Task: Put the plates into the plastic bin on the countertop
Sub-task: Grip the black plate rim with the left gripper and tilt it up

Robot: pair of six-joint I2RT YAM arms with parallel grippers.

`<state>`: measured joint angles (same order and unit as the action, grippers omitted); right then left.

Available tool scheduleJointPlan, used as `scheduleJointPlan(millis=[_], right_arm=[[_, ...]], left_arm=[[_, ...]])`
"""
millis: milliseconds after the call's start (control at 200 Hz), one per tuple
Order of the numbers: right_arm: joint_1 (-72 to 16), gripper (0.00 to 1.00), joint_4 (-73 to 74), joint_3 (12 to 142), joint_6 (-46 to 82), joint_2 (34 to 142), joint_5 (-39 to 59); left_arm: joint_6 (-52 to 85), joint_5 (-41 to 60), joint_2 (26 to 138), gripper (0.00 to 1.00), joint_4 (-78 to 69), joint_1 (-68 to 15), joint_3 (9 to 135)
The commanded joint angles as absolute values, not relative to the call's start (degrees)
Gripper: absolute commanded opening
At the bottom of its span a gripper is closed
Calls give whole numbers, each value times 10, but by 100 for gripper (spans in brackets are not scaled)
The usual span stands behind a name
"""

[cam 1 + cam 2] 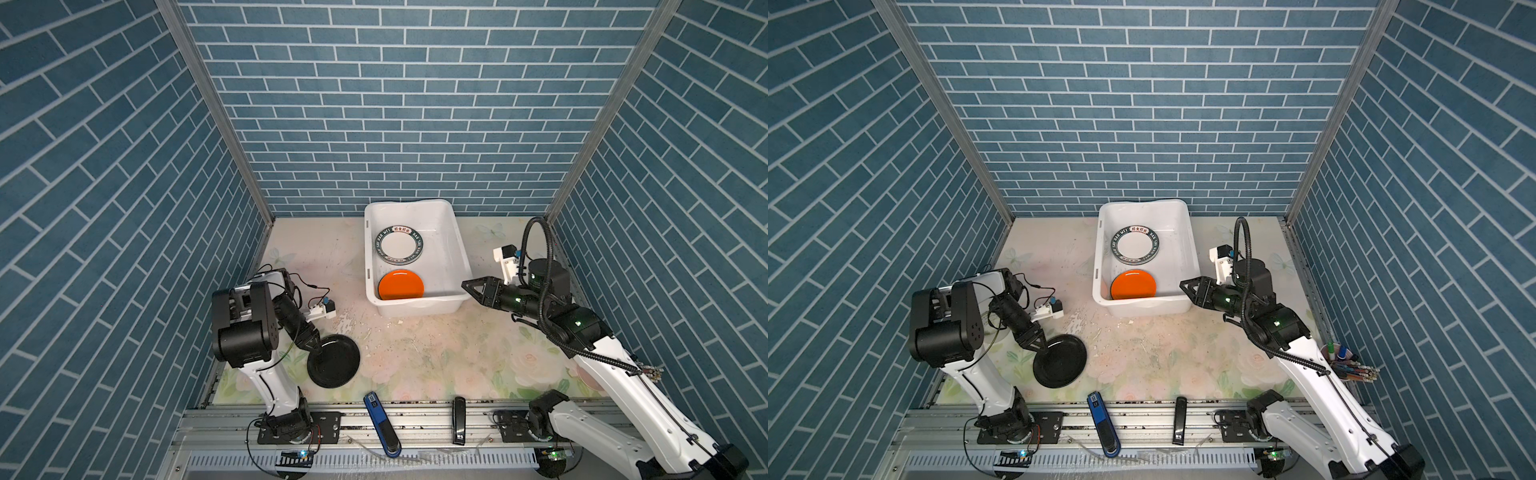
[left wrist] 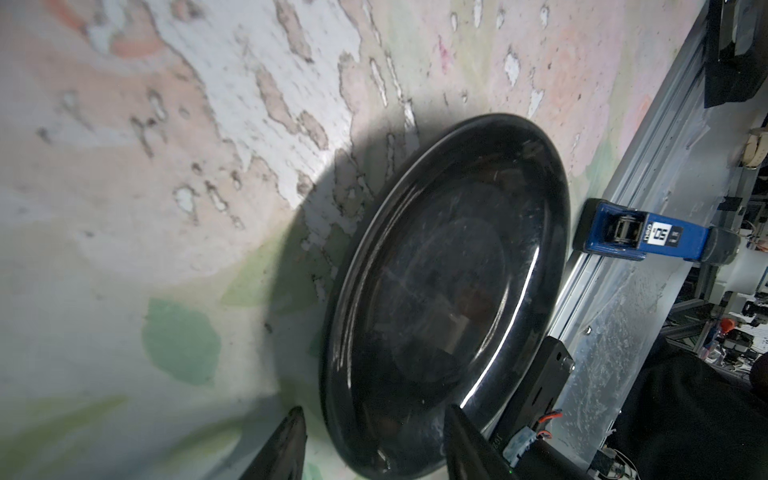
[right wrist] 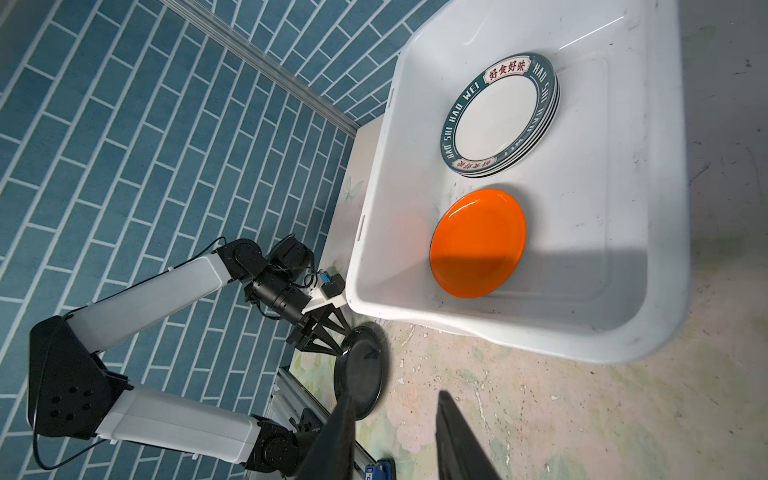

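A black plate [image 1: 334, 361] [image 1: 1061, 360] [image 2: 449, 291] [image 3: 359, 365] sits on the floral countertop [image 1: 436, 353] at the front left, looking slightly tilted. My left gripper [image 1: 316, 348] [image 1: 1040, 345] [image 2: 374, 409] straddles its near rim, one finger over the plate and one outside it with a gap, so it stands open. The white plastic bin [image 1: 415, 309] [image 1: 1142, 309] [image 3: 519, 340] holds an orange plate [image 1: 401, 284] [image 3: 478, 243] and a stack topped by a teal-lettered plate [image 1: 399, 246] [image 3: 498, 114]. My right gripper [image 1: 469, 293] [image 1: 1187, 294] [image 3: 395, 395] hovers open and empty beside the bin's right front corner.
A blue tool [image 1: 380, 424] and a black tool [image 1: 459, 419] lie across the grooved metal rail [image 1: 415, 415] at the front edge. A cup of pens [image 1: 1345, 365] stands by the right wall. Blue brick walls close in three sides.
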<state>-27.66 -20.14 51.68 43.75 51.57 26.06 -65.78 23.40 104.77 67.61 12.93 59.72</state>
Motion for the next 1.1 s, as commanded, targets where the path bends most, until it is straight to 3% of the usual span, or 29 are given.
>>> scheduleJointPlan(millis=[0,1095], right_arm=[[-275,33,-186,505,457,504,250],[-275,32,-166,462,472,479,240]], left_arm=[[-661,232,1057,53,693,123,607],[-634,209,1062,32,675,83,616]])
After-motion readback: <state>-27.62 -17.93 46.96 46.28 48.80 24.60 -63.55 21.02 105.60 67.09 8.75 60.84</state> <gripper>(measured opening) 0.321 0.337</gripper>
